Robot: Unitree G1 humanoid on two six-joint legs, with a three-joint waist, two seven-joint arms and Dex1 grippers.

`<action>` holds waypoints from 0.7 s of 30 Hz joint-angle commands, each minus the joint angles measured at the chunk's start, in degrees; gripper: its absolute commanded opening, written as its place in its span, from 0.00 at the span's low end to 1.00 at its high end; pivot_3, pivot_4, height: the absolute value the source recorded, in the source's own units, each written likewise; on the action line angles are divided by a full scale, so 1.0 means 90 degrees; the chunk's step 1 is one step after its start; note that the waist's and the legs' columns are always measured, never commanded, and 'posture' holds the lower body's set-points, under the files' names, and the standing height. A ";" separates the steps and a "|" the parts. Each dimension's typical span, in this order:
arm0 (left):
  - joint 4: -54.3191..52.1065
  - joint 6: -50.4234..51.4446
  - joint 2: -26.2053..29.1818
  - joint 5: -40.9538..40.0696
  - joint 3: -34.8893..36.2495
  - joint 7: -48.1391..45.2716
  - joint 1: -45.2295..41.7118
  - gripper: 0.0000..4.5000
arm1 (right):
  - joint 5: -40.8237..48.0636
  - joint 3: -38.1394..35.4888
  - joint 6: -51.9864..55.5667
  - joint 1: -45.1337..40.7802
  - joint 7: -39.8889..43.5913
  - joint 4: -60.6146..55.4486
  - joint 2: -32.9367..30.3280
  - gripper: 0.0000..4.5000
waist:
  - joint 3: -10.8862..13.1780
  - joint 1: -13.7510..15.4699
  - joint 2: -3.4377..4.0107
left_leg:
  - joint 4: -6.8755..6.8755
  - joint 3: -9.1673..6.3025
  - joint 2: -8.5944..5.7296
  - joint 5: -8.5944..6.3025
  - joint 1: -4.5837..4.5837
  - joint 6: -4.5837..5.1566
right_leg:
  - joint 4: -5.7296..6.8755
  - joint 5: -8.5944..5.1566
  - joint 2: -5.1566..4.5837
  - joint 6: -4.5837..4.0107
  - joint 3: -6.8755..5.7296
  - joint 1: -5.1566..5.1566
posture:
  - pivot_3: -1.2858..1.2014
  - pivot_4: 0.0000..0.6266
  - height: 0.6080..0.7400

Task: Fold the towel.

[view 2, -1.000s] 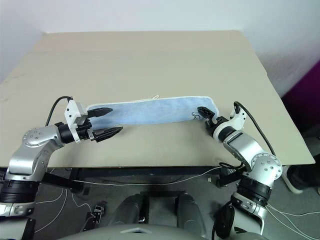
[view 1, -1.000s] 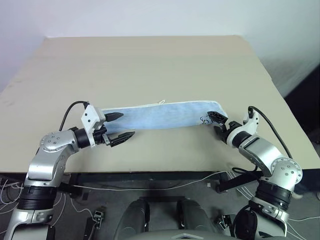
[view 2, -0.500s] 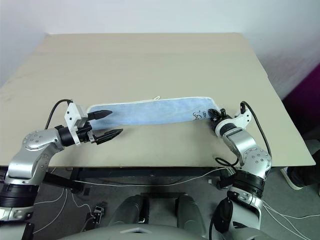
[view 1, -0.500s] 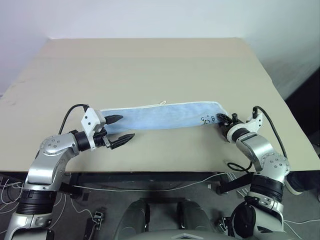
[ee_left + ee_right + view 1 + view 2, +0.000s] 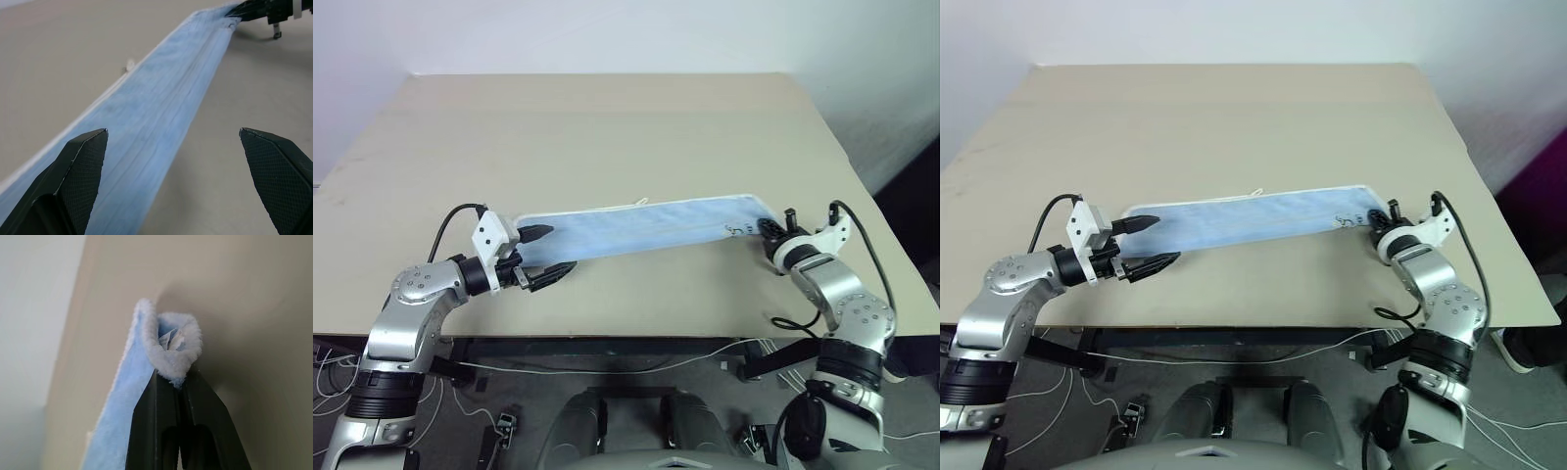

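Towel: the towel (image 5: 636, 226) is lying as a long narrow folded strip across the near part of the worktop (image 5: 607, 127), its right end lifting slightly.
Right gripper: the right gripper (image 5: 771, 229) is pinching the towel's right end, fingers clenched on the bunched cloth.
Left gripper: the left gripper (image 5: 548, 256) is hovering released, fingers spread around the towel's left end.

A plain beige bench (image 5: 607, 127) is carrying the towel (image 5: 636, 227), which is lying folded into a long, narrow light blue strip across its near half, white edging and a small loop along the far side.
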 commanded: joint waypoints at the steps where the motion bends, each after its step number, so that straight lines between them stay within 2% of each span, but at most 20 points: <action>1: -0.0037 -0.0155 -0.0006 0.0026 0.0010 -0.0041 -0.0102 1.00 | -0.0235 -0.0241 -0.0062 -0.0049 0.0405 -0.0025 -0.0628 0.00 | 0.0007 -0.0022 0.0011 | -0.0001 0.0001 0.0000 0.0000 -0.0004 0.0000 | 0.0000 0.0000 0.0000 0.0000 0.0001 -0.0004 | 0.52 0.24 1.00; 5: -0.0007 -0.0193 -0.0045 0.0050 -0.0014 -0.0042 -0.0086 1.00 | -0.0607 0.0063 0.0099 -0.0083 0.0923 -0.0155 -0.1097 0.00 | 0.0011 -0.0060 0.0019 | -0.0005 0.0006 0.0007 0.0000 -0.0007 0.0000 | 0.0002 0.0000 0.0003 0.0000 0.0005 -0.0014 | 0.52 0.24 1.00; 9: -0.0049 -0.0185 -0.0092 0.0073 -0.0039 -0.0019 -0.0061 1.00 | -0.1396 0.0891 0.0188 -0.0179 0.1782 -0.0558 -0.1576 0.00 | 0.0016 -0.0069 0.0027 | -0.0007 0.0013 0.0010 -0.0001 -0.0008 0.0002 | 0.0002 0.0000 0.0006 0.0000 0.0010 -0.0019 | 0.52 0.24 1.00; 15: -0.0083 -0.0163 -0.0114 0.0080 -0.0033 0.0011 -0.0037 1.00 | -0.3238 0.2976 -0.0147 -0.0345 0.3625 -0.1492 -0.2593 0.00 | 0.0018 -0.0053 0.0029 | 0.0005 0.0010 0.0010 -0.0001 -0.0048 0.0001 | 0.0009 0.0001 0.0006 0.0001 0.0004 -0.0058 | 0.52 0.24 1.00; 21: -0.0178 -0.0148 -0.0190 0.0087 -0.0060 0.0091 0.0033 1.00 | -0.5067 0.4994 -0.0710 -0.0656 0.5060 -0.2005 -0.2985 0.00 | 0.0020 -0.0041 0.0025 | 0.0009 0.0005 0.0008 -0.0001 -0.0065 0.0001 | 0.0008 0.0001 0.0005 0.0002 -0.0001 -0.0073 | 0.52 0.24 1.00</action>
